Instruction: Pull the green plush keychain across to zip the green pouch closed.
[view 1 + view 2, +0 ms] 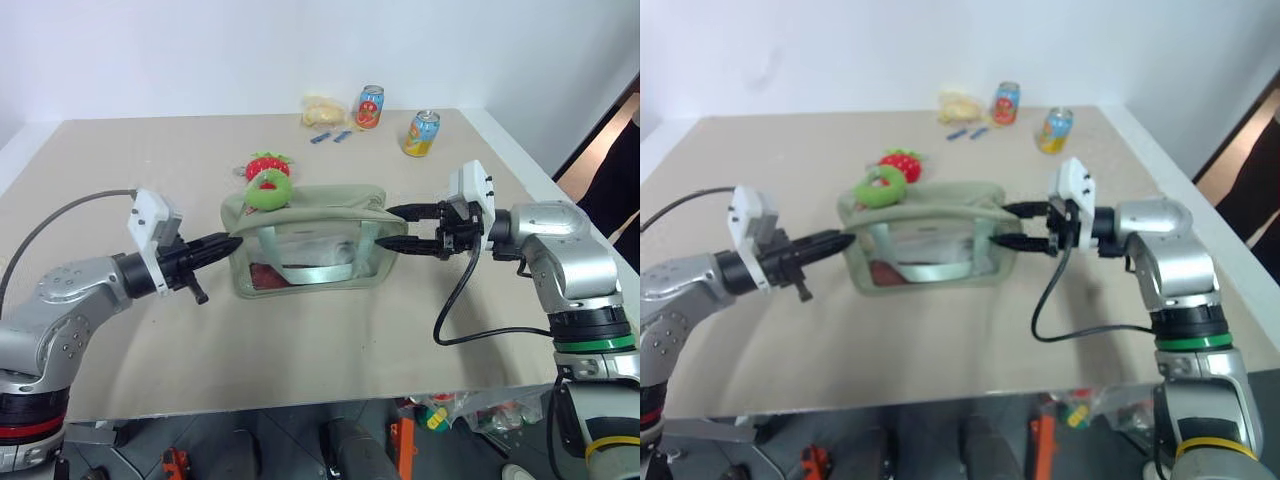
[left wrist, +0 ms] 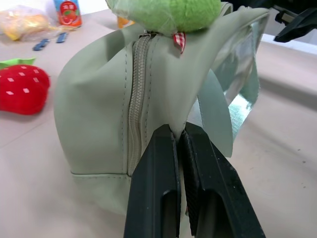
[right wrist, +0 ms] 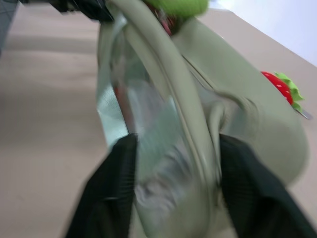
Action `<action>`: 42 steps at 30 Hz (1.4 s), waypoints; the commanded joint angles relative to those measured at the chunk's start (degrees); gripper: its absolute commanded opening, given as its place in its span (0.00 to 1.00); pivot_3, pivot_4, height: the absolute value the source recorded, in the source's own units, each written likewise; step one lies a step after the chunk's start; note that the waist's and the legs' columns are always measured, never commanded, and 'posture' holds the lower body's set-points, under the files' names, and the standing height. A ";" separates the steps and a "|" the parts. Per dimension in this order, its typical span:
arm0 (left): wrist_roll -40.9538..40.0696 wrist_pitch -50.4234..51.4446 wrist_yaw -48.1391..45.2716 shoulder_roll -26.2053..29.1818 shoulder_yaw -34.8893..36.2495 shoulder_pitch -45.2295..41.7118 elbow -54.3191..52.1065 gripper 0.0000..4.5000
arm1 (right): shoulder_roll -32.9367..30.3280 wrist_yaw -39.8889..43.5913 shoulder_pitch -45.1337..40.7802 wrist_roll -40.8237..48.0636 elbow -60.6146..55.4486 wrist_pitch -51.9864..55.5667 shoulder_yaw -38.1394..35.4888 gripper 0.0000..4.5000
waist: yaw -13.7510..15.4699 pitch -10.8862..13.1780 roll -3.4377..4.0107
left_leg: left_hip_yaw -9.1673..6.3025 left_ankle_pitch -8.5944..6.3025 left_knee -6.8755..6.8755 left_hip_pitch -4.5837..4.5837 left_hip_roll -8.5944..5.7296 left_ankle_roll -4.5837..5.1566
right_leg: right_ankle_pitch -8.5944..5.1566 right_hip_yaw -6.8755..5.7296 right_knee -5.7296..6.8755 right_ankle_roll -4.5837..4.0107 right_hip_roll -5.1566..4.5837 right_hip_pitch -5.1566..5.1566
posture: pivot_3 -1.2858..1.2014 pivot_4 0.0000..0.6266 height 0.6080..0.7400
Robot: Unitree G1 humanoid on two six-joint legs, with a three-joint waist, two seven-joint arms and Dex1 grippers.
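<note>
Up top-left on the sage-green fabric pouch (image 1: 305, 240), the lime plush keychain (image 1: 268, 192) sits nearer the left pincer (image 1: 228, 244), clamped on fabric; right pincer (image 1: 395, 227) gapes around the far end.

Green pouch (image 1: 305, 205): matt sage-green cloth, smooth, seams stitched; zipper tape woven, teeth look plastic. Side window (image 1: 310, 255) is seen as clear glossy plastic, wrinkled, with glare. Strap handle (image 2: 216, 119): pale smooth webbing, slight sheen. Green plush keychain (image 1: 268, 192): fuzzy lime pile, matt; small red-checked cloth tag (image 2: 179, 40) beneath it. Strawberry plush (image 2: 22, 90): soft red fabric, felt-like green leaves. Left claw (image 2: 179, 163) fingers: black matt plastic, smooth. Right claw (image 3: 173, 173) fingers: black, finely ribbed inner faces. Arm shells: brushed silver metal look, satin. Cans (image 1: 421, 133): glossy printed metal. Tabletop (image 1: 330, 340): matt beige, smooth.
</note>
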 commanded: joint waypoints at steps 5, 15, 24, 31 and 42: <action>-0.98 0.31 0.43 -0.63 -1.25 -0.08 -3.28 0.00 | 2.60 -4.56 -11.74 10.21 -7.82 13.30 -2.98 1.00 | -0.02 0.00 -0.01 | -0.05 0.00 0.00 0.01 0.03 0.00 | 0.00 -0.04 0.01 -0.02 0.03 0.01 | 0.52 0.24 1.00; -0.72 0.33 0.92 -0.95 -2.31 0.25 -3.68 0.00 | 14.88 -13.41 -25.77 0.91 13.03 9.31 2.69 1.00 | 0.18 -0.01 -0.01 | -0.02 0.00 0.04 -0.07 -0.02 0.00 | 0.02 -0.03 -0.01 0.01 -0.03 0.02 | 0.52 0.24 1.00; 0.10 -0.37 1.23 -1.56 -3.20 0.52 -3.45 0.00 | 20.23 -9.60 -28.11 -3.72 19.88 7.22 7.75 1.00 | 0.16 -0.01 -0.01 | -0.10 -0.02 -0.08 -0.12 0.00 0.02 | 0.07 -0.12 -0.02 0.14 -0.02 -0.03 | 0.52 0.24 1.00; 0.69 -0.79 1.13 -1.95 -3.70 0.43 -3.29 0.00 | 23.16 -11.03 -27.68 -5.62 21.36 9.99 9.14 1.00 | 0.22 -0.01 -0.01 | -0.12 -0.01 -0.04 -0.13 -0.01 0.01 | 0.08 -0.13 -0.02 0.17 -0.04 -0.02 | 0.52 0.24 1.00; 1.16 -0.97 0.99 -2.36 -3.95 0.01 -3.12 0.00 | 23.44 -11.06 -26.69 -7.59 24.25 10.00 8.71 0.75 | 0.24 -0.01 -0.01 | -0.12 -0.01 -0.04 -0.12 -0.02 0.01 | 0.09 -0.13 -0.02 0.18 -0.05 0.00 | 0.52 0.24 1.00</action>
